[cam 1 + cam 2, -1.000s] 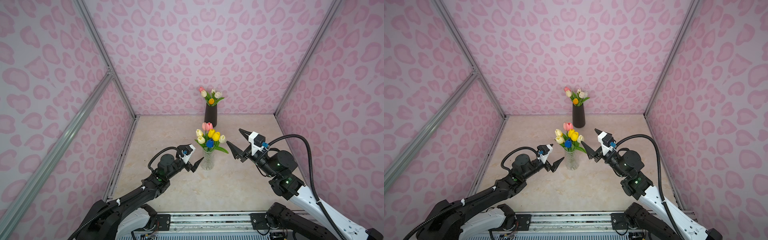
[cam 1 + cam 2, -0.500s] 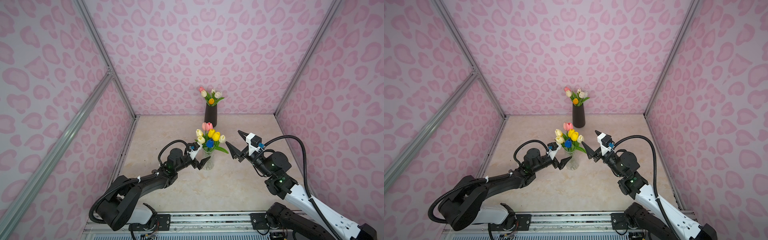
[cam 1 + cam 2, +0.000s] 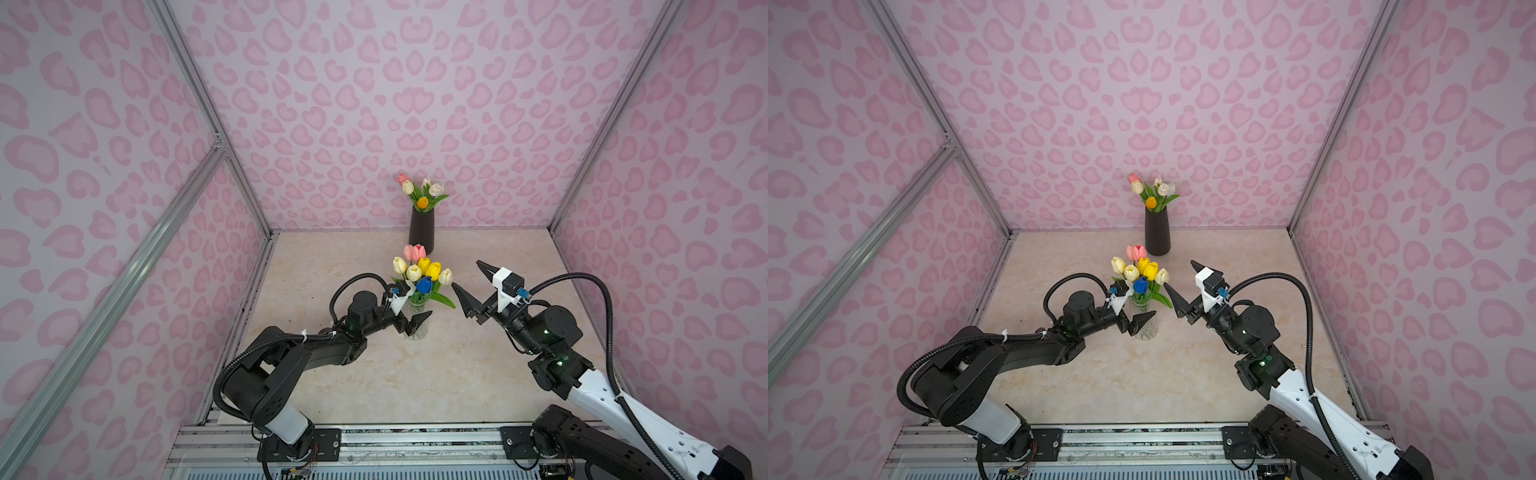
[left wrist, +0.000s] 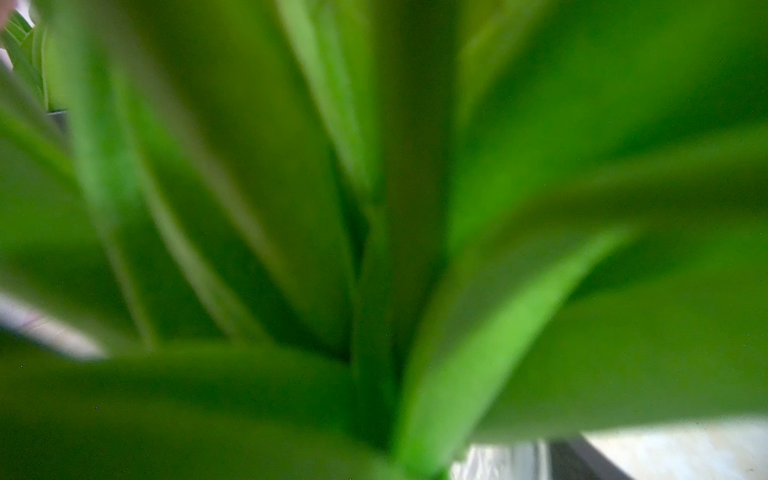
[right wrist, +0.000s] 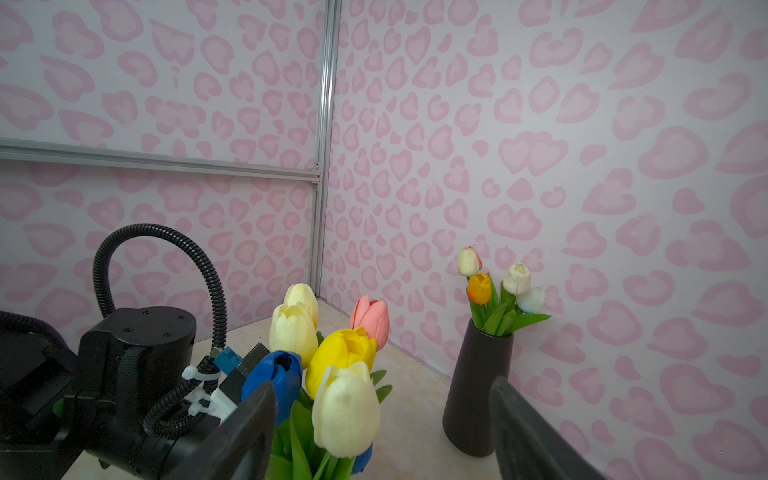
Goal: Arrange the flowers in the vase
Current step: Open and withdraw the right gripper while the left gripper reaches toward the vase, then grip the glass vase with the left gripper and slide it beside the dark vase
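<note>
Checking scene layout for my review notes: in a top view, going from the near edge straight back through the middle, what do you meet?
Silver aluminium base rail → clear glass vase of mixed-colour tulips → tall black vase with a smaller tulip bunch → pink heart-patterned back wall.

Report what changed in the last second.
The left hand pushed forward to the clear vase; one finger now crosses the glass, the other is hidden by leaves. Nothing visibly gripped or released. The right hand stayed open beside the tulips; the black vase did not move.
</note>
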### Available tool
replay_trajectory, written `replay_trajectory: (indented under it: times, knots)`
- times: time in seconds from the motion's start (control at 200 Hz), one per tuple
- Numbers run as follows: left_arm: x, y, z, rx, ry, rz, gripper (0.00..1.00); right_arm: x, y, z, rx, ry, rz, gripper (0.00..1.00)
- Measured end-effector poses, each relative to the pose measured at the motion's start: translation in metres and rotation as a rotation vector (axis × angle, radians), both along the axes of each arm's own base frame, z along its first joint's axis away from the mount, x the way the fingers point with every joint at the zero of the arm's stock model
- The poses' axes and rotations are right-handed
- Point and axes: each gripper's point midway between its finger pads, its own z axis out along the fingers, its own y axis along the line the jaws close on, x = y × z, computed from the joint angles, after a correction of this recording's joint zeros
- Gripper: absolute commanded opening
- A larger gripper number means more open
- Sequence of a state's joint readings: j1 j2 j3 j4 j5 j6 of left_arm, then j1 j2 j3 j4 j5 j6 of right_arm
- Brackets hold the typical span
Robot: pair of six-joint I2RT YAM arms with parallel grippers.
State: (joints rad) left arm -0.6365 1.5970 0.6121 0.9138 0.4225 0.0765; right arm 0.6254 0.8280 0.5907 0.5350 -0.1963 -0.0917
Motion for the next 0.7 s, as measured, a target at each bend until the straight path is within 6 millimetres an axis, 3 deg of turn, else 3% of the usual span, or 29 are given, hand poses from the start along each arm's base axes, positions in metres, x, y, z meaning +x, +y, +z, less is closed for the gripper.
replay_trajectory:
  times: [0.175, 0.375, 0.575, 0.7]
  knots:
    - [0.0, 0.0, 0.001, 0.001, -0.005, -0.001, 0.73, 0.0, -0.002, 0.001, -0.002, -0.007, -0.014, 0.8]
    - [-0.001, 0.0, 0.003, 0.001, -0.013, -0.004, 0.65, 0.001, 0.0, 0.0, -0.01, -0.008, -0.012, 0.79]
    - [-0.003, 0.004, 0.004, 0.009, -0.024, 0.002, 0.49, -0.003, 0.003, 0.002, -0.014, -0.022, -0.001, 0.79]
    - [-0.001, 0.011, 0.004, 0.016, -0.024, 0.017, 0.46, -0.007, 0.001, 0.009, 0.0, -0.047, 0.006, 0.79]
